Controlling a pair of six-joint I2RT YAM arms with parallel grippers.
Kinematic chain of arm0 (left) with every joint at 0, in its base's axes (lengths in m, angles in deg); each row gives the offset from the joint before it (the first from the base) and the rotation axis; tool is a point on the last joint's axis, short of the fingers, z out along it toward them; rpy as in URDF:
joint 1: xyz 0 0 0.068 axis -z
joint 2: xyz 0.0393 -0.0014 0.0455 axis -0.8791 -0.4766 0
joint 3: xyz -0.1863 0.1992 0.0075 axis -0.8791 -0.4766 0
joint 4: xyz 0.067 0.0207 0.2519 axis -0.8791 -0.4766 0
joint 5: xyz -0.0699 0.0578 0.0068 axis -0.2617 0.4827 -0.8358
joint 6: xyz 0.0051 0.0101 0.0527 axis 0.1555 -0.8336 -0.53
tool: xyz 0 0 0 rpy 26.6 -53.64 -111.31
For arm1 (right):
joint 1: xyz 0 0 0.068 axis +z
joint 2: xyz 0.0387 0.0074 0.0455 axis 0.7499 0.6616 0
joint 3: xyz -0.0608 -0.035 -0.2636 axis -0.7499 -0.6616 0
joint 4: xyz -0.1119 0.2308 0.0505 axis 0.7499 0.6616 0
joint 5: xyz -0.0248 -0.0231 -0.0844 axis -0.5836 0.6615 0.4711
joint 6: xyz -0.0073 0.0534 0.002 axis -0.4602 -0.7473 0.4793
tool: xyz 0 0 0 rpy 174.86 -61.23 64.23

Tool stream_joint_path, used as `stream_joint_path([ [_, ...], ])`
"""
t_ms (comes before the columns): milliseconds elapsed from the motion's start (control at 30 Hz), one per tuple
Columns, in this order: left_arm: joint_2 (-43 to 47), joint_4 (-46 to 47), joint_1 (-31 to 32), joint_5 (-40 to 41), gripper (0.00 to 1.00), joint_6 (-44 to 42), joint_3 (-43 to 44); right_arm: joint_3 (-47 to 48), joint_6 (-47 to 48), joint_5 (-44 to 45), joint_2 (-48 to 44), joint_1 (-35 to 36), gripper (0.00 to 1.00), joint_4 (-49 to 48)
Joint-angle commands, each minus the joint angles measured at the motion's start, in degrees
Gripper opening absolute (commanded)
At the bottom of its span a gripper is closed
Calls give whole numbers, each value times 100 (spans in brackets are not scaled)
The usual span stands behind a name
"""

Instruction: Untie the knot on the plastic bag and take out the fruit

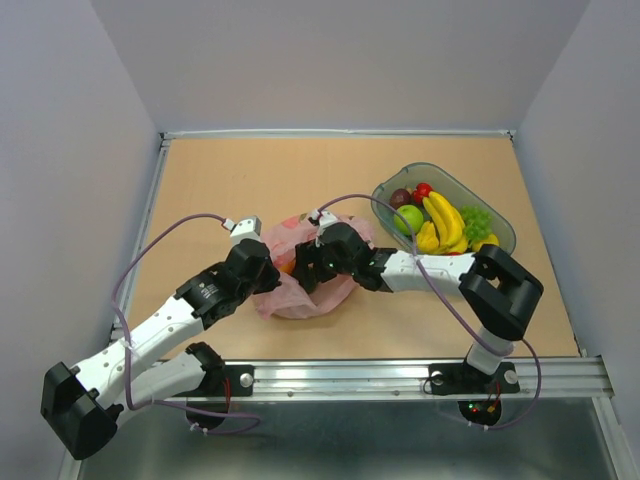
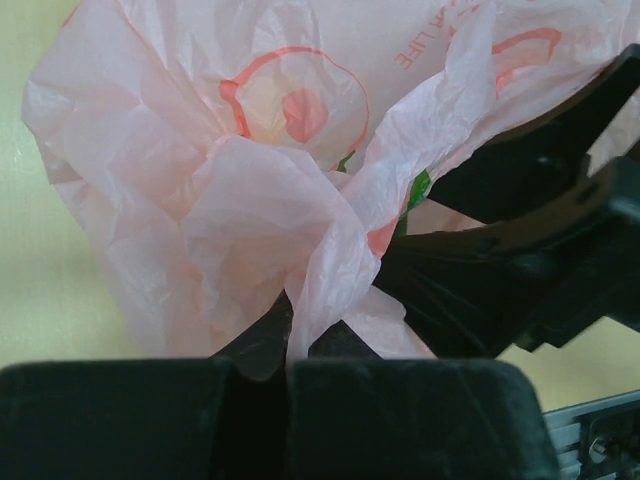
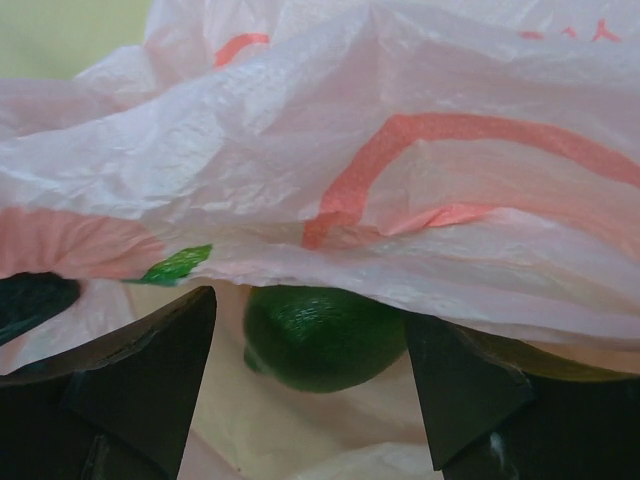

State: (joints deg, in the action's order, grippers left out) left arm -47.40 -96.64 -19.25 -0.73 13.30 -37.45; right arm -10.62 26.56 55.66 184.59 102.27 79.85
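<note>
The pink plastic bag lies crumpled at the table's middle, between both grippers. My left gripper is at its left side, shut on a thin strip of the bag's plastic; the gripper pinches it at the tips. My right gripper reaches in under the bag's film, jaws open, with a dark green round fruit between the fingers. The bag film drapes over it. No tied knot shows. A bit of orange fruit peeks from the bag.
A grey tray at the back right holds yellow bananas, a green apple, green grapes, a red fruit and a dark purple one. The right gripper's black body sits close beside my left gripper.
</note>
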Motion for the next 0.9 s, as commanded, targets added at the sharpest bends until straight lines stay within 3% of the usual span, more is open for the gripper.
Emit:
stream_joint_path([
  [0,-20,22,-18,22,0,23,-3,-199,-181,240,274,97,83,-714],
  [233,23,66,-18,110,0,41,-179,-401,-190,170,380,141,89,-759],
  [333,-11,145,-18,162,0,49,-241,-542,-172,170,284,150,85,-890],
  [467,-99,154,-18,294,0,-21,-232,-665,-128,170,126,150,61,-1057],
  [500,-152,145,-18,373,0,-65,-206,-683,-93,170,30,150,45,-1057],
  [600,-249,136,-45,557,0,-135,-153,-805,30,187,-277,159,19,-1040],
  [700,-354,145,-158,733,0,-275,-92,-928,135,205,-707,159,10,-917],
  [867,-530,346,-641,778,0,-767,14,-1192,329,170,-1446,150,7,-619],
])
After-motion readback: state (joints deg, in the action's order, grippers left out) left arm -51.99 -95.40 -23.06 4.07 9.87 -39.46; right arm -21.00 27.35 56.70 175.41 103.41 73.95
